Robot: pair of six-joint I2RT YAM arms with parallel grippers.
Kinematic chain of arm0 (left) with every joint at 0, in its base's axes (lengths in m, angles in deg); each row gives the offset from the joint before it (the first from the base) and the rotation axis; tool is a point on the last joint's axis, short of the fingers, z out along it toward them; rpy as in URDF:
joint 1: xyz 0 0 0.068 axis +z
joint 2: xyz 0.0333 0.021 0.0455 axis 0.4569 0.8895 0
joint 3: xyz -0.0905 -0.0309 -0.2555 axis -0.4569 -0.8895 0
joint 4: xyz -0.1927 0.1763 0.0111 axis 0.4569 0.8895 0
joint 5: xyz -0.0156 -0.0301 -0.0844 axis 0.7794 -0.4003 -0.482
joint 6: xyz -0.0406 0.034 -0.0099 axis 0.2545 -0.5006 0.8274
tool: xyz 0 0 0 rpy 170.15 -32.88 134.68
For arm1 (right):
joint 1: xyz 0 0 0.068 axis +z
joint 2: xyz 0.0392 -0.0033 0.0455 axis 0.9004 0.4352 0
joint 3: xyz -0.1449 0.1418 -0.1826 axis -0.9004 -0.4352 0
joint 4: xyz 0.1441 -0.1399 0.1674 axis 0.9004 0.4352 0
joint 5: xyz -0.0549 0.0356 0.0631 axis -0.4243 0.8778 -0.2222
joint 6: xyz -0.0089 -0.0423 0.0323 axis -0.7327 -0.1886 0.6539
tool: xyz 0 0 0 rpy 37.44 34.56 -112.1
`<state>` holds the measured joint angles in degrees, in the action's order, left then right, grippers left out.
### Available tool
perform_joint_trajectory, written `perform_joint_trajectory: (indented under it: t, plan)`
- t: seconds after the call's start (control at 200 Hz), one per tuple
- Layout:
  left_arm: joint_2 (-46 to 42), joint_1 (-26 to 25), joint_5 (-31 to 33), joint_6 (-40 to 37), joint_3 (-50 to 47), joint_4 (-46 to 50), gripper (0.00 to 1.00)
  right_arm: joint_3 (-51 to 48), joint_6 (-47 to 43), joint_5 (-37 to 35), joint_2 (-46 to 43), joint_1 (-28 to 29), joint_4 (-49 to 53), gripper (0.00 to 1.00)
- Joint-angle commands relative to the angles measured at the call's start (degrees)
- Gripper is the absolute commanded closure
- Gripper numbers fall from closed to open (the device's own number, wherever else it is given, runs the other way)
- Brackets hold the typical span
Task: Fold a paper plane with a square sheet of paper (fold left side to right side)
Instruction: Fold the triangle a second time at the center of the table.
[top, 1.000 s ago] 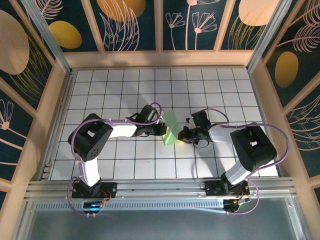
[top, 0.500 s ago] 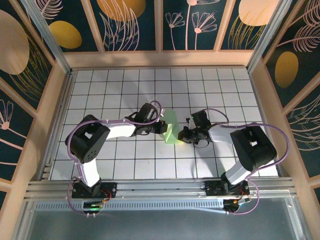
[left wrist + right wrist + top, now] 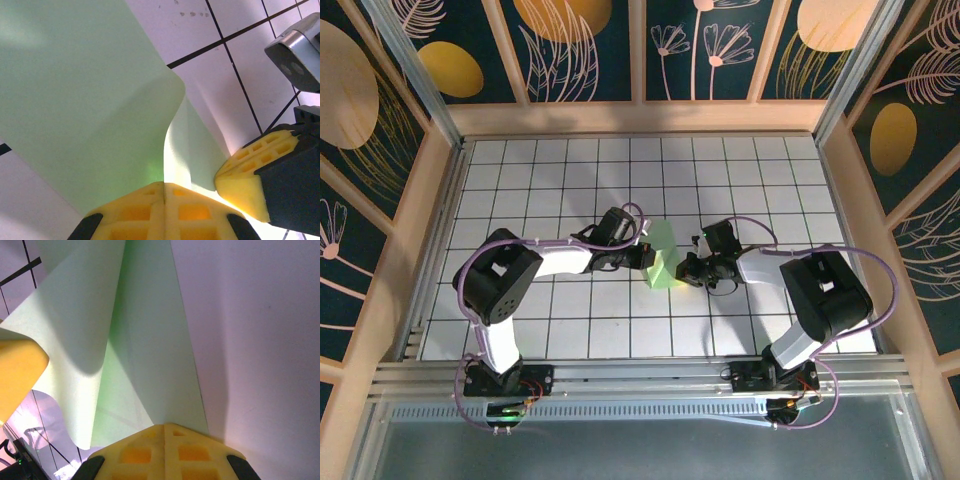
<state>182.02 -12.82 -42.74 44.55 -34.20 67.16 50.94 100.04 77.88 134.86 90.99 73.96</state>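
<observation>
Early stage. Left flap of square sheet of paper point(image 3: 663, 258) raised, pinched in left claw point(image 3: 647, 256); right claw point(image 3: 686, 270) clamped on right edge. Crease unpressed, later folds pending.

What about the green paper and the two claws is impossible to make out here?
Top view: the sheet of paper is too small to show creases; the left gripper and right gripper cover its sides.
Left wrist view: the sheet runs off the top and left edges; yellow fingers hide its near edge.
Right wrist view: that gripper's fingers hide how many layers they pinch.
</observation>
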Motion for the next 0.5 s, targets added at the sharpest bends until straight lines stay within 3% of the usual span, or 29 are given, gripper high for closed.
perform_joint_trajectory:
  t: [0.0,0.495]
  plan:
    - [1.42,0.42,-0.65,-1.15,0.12,-0.68,1.00,-0.11,-1.54,-3.88,2.05,0.40,3.60,1.00]
    - [2.24,0.43,0.89,-1.42,-0.09,-0.86,1.00,0.01,-1.43,-3.74,2.05,0.38,3.54,1.00]
